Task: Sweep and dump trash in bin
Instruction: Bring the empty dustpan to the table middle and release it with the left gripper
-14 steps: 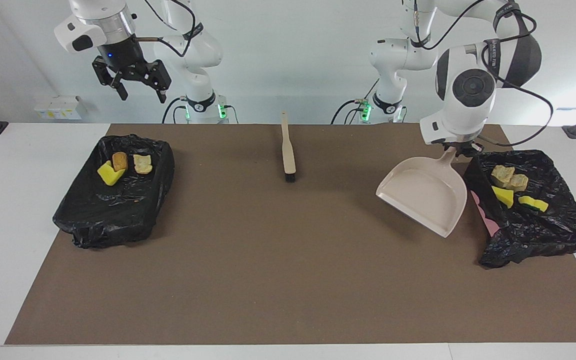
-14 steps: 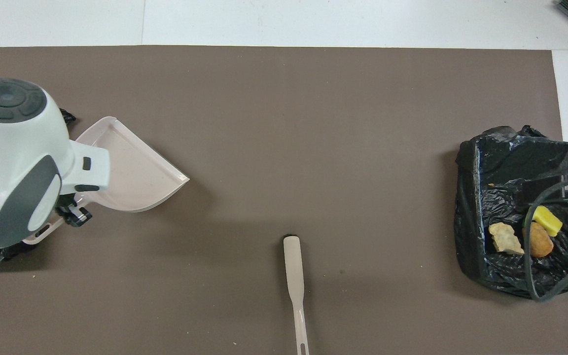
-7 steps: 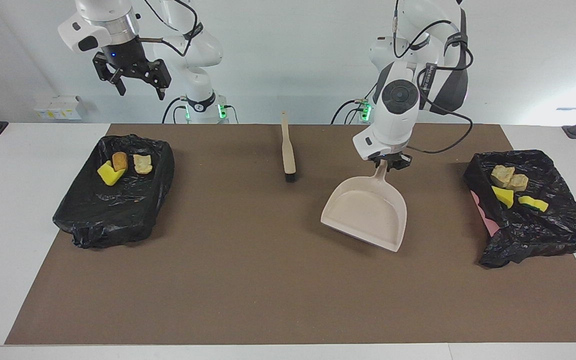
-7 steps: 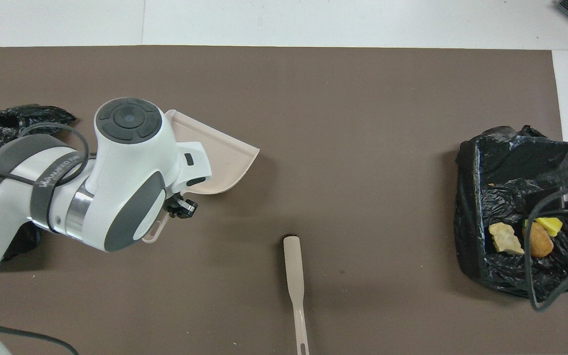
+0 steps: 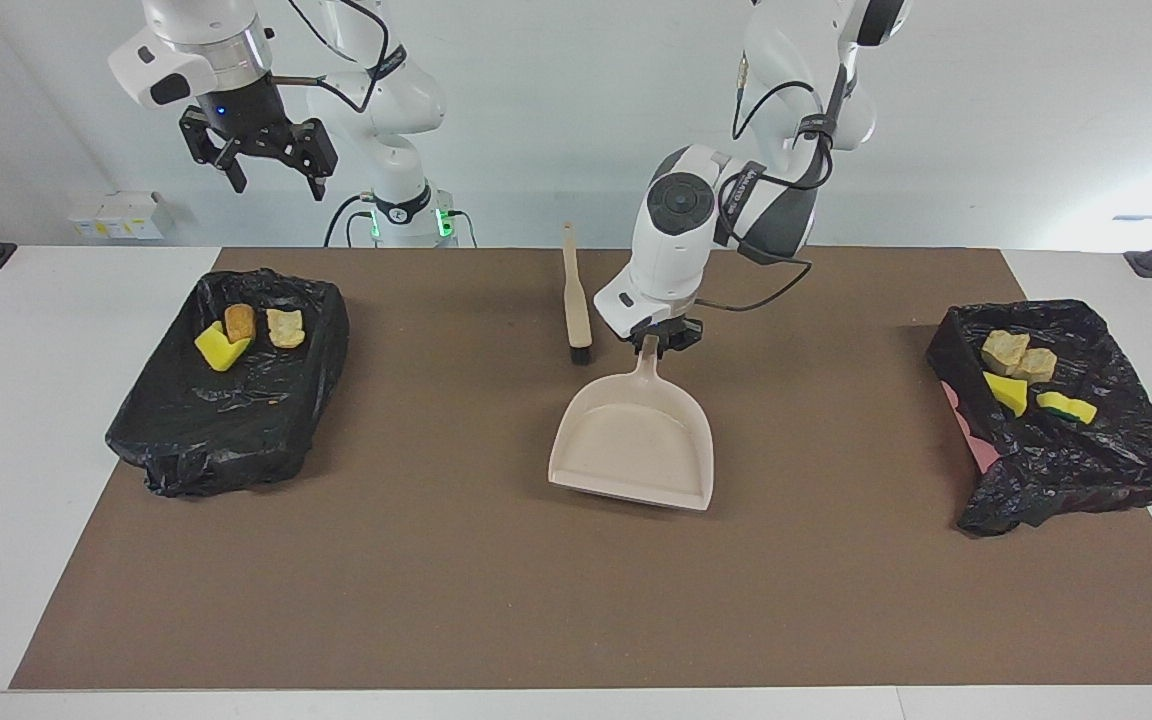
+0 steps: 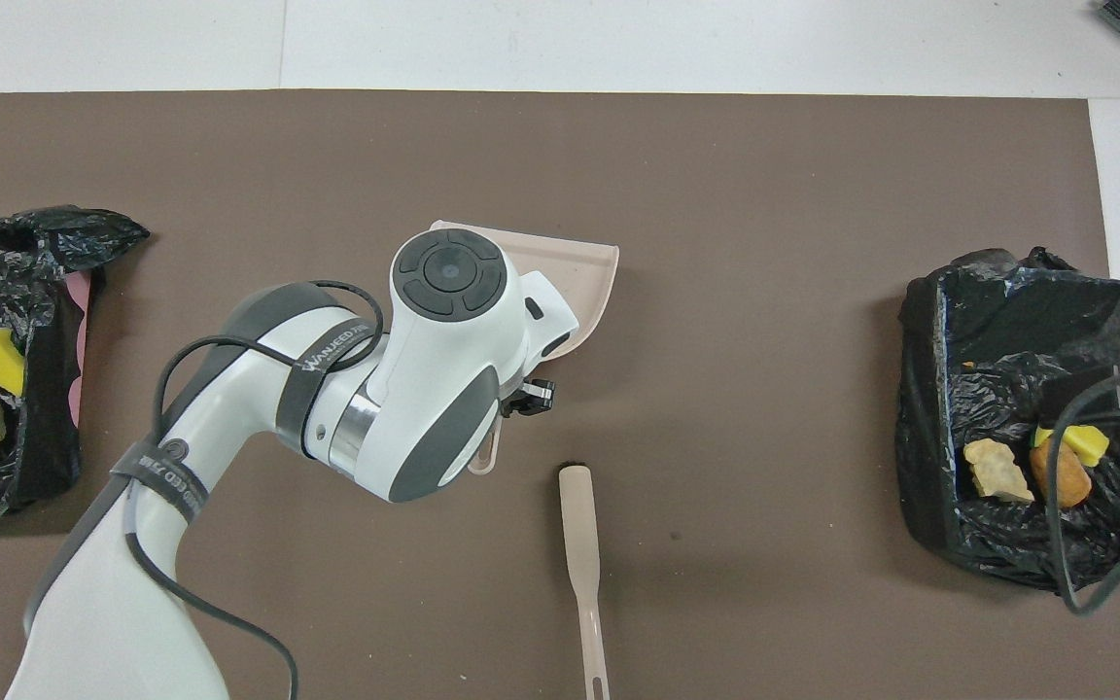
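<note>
Brown mat (image 5: 496,600): trash (image 5: 241,335) binned; light, soft. Left gripper (image 5: 663,340) clamps stiff dustpan (image 5: 636,445) handle; right gripper (image 5: 266,160) gapes, waiting aloft.

— What crowds my dustpan (image 5: 636,445)?
— Only the brush (image 5: 575,300), just beside its handle toward the right arm's end.
— And past its mouth?
— Bare mat (image 5: 536,600). The two black-lined bins (image 5: 226,420) (image 5: 1066,450) sit well apart at either end.

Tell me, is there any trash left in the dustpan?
No, the dustpan is bare inside in the facing view; the trash chunks lie in the two black-lined bins at the table's ends.
</note>
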Controlling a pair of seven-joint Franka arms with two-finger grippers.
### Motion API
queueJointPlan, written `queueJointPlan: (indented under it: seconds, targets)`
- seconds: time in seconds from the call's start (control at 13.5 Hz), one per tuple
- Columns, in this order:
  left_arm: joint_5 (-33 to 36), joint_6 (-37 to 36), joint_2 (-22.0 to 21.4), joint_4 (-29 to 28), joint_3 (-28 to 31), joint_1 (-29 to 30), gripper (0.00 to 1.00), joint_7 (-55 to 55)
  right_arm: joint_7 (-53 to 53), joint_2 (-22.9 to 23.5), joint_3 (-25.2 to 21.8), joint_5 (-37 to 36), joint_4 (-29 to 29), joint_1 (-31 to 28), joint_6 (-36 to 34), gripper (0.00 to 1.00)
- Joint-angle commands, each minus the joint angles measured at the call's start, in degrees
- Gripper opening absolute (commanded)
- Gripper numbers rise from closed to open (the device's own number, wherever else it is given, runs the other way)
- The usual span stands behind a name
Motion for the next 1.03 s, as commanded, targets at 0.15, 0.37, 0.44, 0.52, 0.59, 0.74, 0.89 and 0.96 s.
queueJointPlan:
  seconds: [0.15, 0.37, 0.44, 0.52, 0.59, 0.74, 0.89, 0.96]
  targets:
    - [-2.4, 9.2, 9.7, 6.4, 1.1, -5.6, 0.00, -13.2, -1.6, 4.7, 0.1, 1.5, 6.9, 0.0, -2.4, 1.00]
    - [-1.7, 12.5, 10.2, 6.4, 1.2, -6.1, 0.99, -12.8, -1.8, 4.1, 0.0, 1.5, 6.2, 0.0, -1.9, 1.00]
    - [-1.6, 11.9, 9.6, 6.4, 1.1, -5.8, 1.00, -12.7, -1.8, 4.1, 0.0, 1.5, 6.2, 0.0, -1.8, 1.00]
    - [-1.8, 10.9, 8.0, 5.9, 1.1, -5.0, 1.00, -12.3, -1.8, 4.1, -0.1, 1.4, 6.2, 0.0, -1.8, 1.00]
    - [-1.8, 9.2, 6.5, 5.8, 1.7, -4.7, 1.00, -10.9, -1.8, 4.1, -0.1, 1.4, 6.2, 0.0, -1.8, 1.00]
    - [-1.8, 5.9, 3.7, 5.6, 1.8, -1.4, 1.00, -9.5, -1.9, 4.1, -0.1, 1.4, 6.2, 0.0, -1.8, 1.00]
    - [-1.8, 3.8, 2.6, 5.7, 1.8, 3.8, 1.00, -9.4, -1.9, 4.1, -0.1, 1.4, 6.2, 0.0, -1.8, 1.00]
    - [-1.8, 3.6, 2.3, 5.7, 1.8, 6.4, 1.00, -9.2, -1.9, 4.1, -0.1, 1.4, 6.2, 0.0, -1.8, 1.00]
